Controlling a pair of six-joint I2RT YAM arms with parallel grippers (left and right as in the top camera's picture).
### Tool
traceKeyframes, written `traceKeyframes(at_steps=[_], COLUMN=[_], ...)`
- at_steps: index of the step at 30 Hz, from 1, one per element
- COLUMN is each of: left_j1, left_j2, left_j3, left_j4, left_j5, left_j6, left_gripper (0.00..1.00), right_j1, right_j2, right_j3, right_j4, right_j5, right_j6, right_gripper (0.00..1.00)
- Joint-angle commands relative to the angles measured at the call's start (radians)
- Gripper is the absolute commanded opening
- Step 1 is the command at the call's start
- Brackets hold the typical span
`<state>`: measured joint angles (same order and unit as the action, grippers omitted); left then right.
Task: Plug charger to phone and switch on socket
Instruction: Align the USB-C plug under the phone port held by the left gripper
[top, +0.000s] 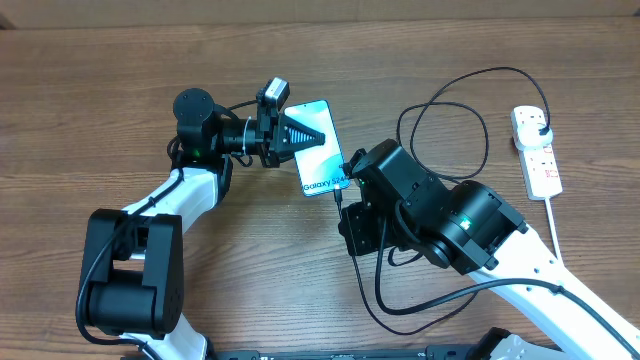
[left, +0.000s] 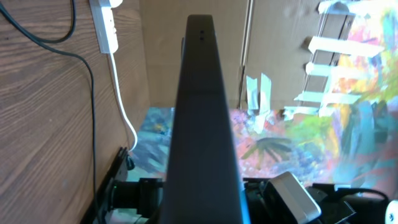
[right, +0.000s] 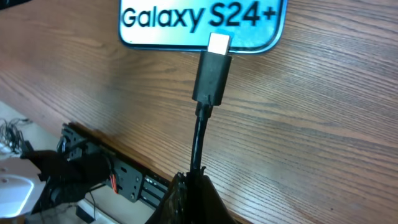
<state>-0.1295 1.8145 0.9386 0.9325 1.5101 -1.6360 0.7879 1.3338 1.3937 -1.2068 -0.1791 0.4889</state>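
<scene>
The phone (top: 320, 168) is held up above the counter (top: 100, 90) by the left gripper, the socket (top: 540, 160) well off to its right, the charger (right: 211, 78) tip at the phone's near end.

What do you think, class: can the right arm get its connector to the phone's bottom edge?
Probably yes. The right end effector holds the charger cable, its USB-C connector at the bottom edge of the Galaxy S24+ phone, nothing between. The left end effector grips the phone's middle.

Slim teal-screened smartphone (right: 161, 18) is cut off by the right wrist view's edge; overhead, the left arm's jaws cover its middle. Thin black charger cable (right: 199, 134) vanishes inside the right jaws.
</scene>
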Motion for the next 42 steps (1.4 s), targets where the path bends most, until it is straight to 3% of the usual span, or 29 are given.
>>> traceKeyframes(at_steps=[1, 8, 17, 42], left_j1=[-0.002, -0.002, -0.002, -0.002], left_j2=[-0.002, -0.002, -0.002, -0.002], left_j3=[0.027, 0.027, 0.027, 0.027], left_j4=[0.008, 0.008, 0.008, 0.008], left_j5=[-0.005, -0.042, -0.087, 0.002], left_j6=[-0.048, -0.127, -0.110, -0.042], left_gripper=[0.04, 0.04, 0.04, 0.04], right_j1=[0.005, 0.005, 0.005, 0.005], right_j2=[-0.018, -0.018, -0.018, -0.007], right_j3=[-0.002, -0.002, -0.002, -0.002], right_j4=[0.005, 0.002, 0.017, -0.002], right_j5=[0.037, 0.020, -0.047, -0.039], right_j6=[0.039, 0.027, -0.053, -0.206], right_gripper=[0.04, 0.04, 0.04, 0.04])
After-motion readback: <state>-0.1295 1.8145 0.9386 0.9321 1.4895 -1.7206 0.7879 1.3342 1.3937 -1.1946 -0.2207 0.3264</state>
